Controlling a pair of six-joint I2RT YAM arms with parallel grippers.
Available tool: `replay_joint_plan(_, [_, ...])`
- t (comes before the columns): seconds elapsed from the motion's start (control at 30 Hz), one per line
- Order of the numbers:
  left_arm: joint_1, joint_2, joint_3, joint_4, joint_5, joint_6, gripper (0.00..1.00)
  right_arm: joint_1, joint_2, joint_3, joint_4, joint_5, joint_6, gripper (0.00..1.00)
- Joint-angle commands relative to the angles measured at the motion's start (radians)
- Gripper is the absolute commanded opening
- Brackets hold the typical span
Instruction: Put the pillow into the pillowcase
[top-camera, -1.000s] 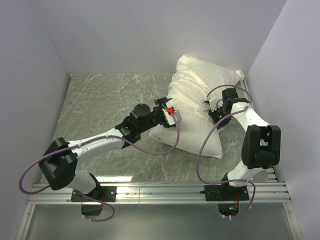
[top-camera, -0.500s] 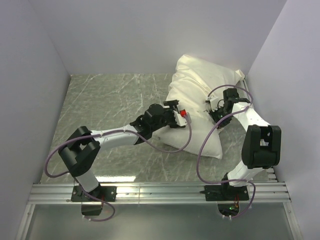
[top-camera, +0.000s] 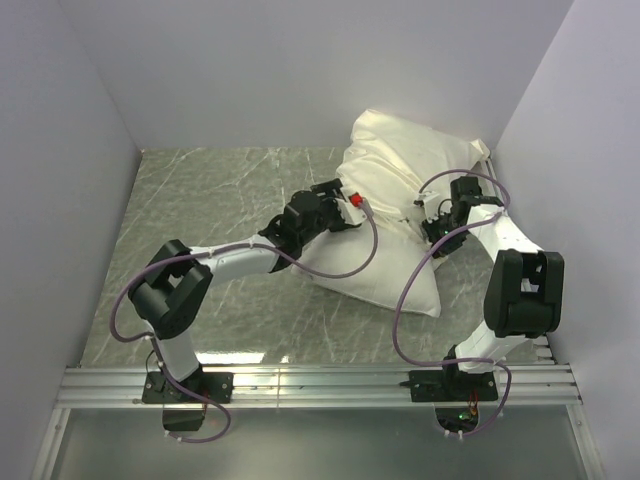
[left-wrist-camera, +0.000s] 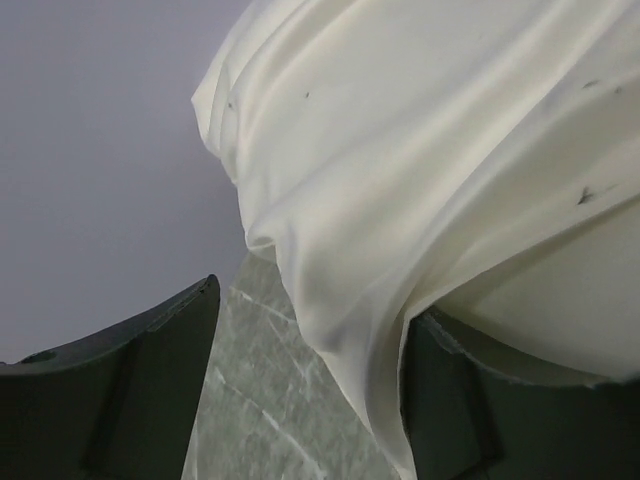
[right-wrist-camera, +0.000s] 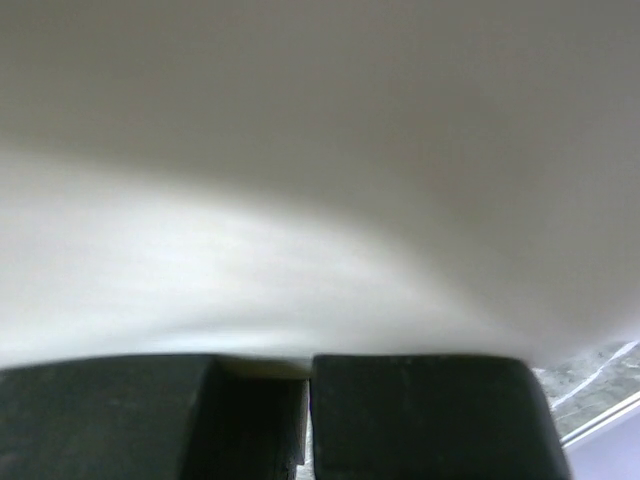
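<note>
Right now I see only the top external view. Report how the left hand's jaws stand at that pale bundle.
Observer: The left hand is open. A hanging fold of the thin cream fabric pillowcase sits between the jaws, lying against one finger and clear of the other.
Operator: Now give me the right hand.
Observer: The right hand is shut, with pale fabric pressed right against it. I can't confirm a pinch.
Operator: Say what lies under that fold.
Observer: Beneath its edge a whiter, smoother surface shows, seemingly the plump bright white stuffed pillow, above the grey marbled tabletop.
</note>
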Motion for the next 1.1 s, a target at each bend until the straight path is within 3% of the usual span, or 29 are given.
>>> replay_joint_plan(0.0, [0.055,-0.003,-0.043,-0.026,-0.023,-0.021,0.73,-0.017,-0.035,0.017,0.02,-0.01,-0.016,0.0])
replay_joint_plan(0.27, [0.072,-0.034,-0.178,-0.064,0.002,-0.127,0.71,-0.024,-0.048,0.0,0.016,-0.021,-0.019,0.0])
replay_joint_plan(0.47, [0.117,0.004,-0.146,-0.135,-0.021,-0.208,0.7,-0.024,-0.059,-0.003,0.002,-0.035,-0.023,0.0])
replay_joint_plan(0.6, [0.157,0.006,-0.119,-0.245,0.041,-0.32,0.68,-0.026,-0.091,-0.024,-0.013,-0.078,-0.031,0.0])
replay_joint_plan(0.7, [0.169,0.026,-0.074,-0.323,0.152,-0.425,0.56,-0.024,-0.11,-0.03,-0.03,-0.16,-0.034,0.0])
replay_joint_plan(0.77, [0.167,0.033,-0.042,-0.389,0.219,-0.479,0.16,-0.023,-0.12,-0.02,-0.075,-0.228,-0.037,0.0])
replay_joint_plan(0.8, [0.166,0.027,-0.019,-0.408,0.235,-0.508,0.05,-0.023,-0.14,-0.012,-0.096,-0.301,-0.042,0.0])
replay_joint_plan(0.83, [0.167,-0.011,-0.017,-0.413,0.241,-0.521,0.0,-0.023,-0.154,-0.004,-0.143,-0.341,-0.043,0.0])
replay_joint_plan(1.07, [0.221,-0.218,0.095,-0.538,0.409,-0.668,0.0,-0.023,-0.303,0.095,-0.286,-0.605,-0.037,0.0])
